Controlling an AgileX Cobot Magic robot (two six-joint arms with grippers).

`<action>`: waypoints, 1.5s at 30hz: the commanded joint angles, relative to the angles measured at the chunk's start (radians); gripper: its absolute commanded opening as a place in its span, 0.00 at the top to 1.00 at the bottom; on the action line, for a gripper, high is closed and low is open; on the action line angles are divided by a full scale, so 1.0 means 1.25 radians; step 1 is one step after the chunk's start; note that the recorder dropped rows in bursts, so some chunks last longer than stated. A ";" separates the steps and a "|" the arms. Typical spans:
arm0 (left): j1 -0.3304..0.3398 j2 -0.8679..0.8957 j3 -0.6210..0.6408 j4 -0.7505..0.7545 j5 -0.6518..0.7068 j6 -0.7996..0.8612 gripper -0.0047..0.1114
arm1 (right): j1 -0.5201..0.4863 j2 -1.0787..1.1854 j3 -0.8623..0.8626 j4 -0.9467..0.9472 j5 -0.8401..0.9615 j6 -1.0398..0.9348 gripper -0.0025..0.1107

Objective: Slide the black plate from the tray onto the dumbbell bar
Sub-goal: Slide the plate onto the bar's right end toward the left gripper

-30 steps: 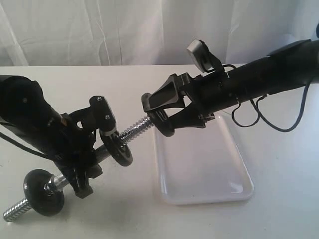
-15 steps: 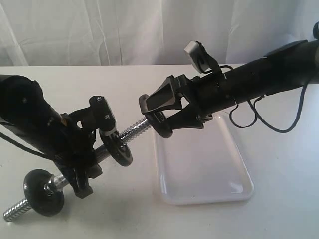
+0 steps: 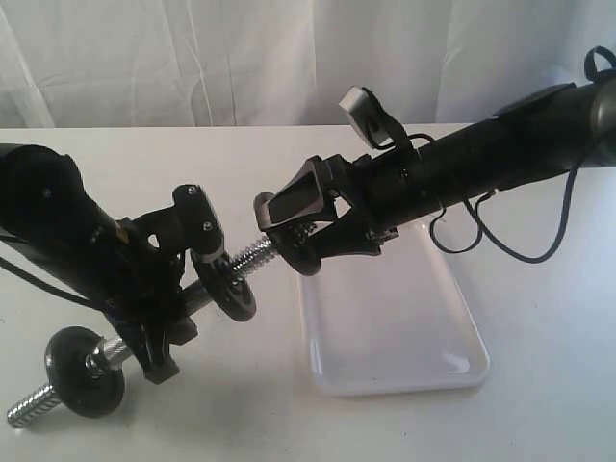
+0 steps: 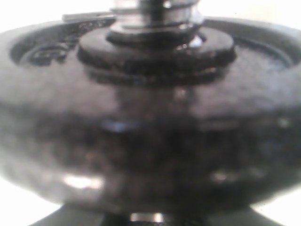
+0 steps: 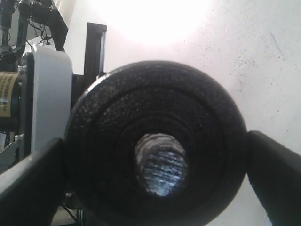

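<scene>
1. Step in hand: threading. The plate is off the tray and in the air over the tray's far-left corner. Its hole sits on the raised right end of the bar. In the right wrist view the threaded tip pokes through the hole.
2. The right gripper pinches the plate by its rim, with one of the fingers on each side. The arm reaches in long from the far right and slopes down toward the left.
3. The left gripper seems clamped on the bar's smooth middle, though the arm partly hides the contact. The bar tilts, right end up. Its near-left end is low by the table and carries an end disc.
4. An inner disc sits on the bar just right of the left gripper. Bare thread shows between it and the plate.
5. Next move, as I judge it:
   - Push the plate left and down along the bar's axis toward the inner disc.
   - Keep the plate's face square to the bar so the hole does not catch on the coarse thread.
   - Hold the left arm steady, then let go.
6. The left wrist view is filled by a blurred black disc and shows little else.
</scene>
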 commanded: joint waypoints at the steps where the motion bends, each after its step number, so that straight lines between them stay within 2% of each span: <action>1: 0.002 -0.041 -0.021 -0.028 -0.058 -0.007 0.96 | 0.006 -0.018 -0.005 0.084 0.063 -0.050 0.84; 3: 0.002 -0.041 -0.021 -0.028 -0.058 -0.007 0.96 | 0.006 -0.018 -0.005 0.082 0.063 -0.050 0.70; 4: 0.002 -0.041 -0.021 -0.028 -0.058 -0.007 0.96 | 0.006 -0.018 -0.005 0.084 0.063 -0.050 0.57; 6: 0.002 -0.041 -0.021 -0.028 -0.058 -0.007 0.96 | 0.006 -0.018 -0.005 0.086 0.063 -0.050 0.39; 7: 0.002 -0.041 -0.021 -0.028 -0.058 -0.007 0.96 | 0.006 -0.018 -0.005 0.086 0.063 -0.050 0.32; 9: 0.002 -0.041 -0.021 -0.028 -0.058 -0.007 0.96 | 0.006 -0.018 -0.005 0.086 0.063 -0.050 0.26; 34: 0.002 -0.041 -0.021 -0.026 -0.058 -0.004 0.96 | 0.006 -0.018 -0.005 0.083 0.063 -0.060 0.25; 38: 0.002 -0.041 -0.021 -0.026 -0.058 -0.004 0.96 | 0.006 -0.018 -0.005 0.080 0.063 -0.105 0.24; 43: 0.002 -0.041 -0.021 -0.026 -0.058 -0.004 0.96 | 0.006 -0.018 -0.005 0.079 0.063 -0.109 0.05; 45: 0.002 -0.041 -0.021 -0.026 -0.058 -0.004 0.96 | 0.006 -0.018 -0.005 0.077 0.063 -0.110 0.05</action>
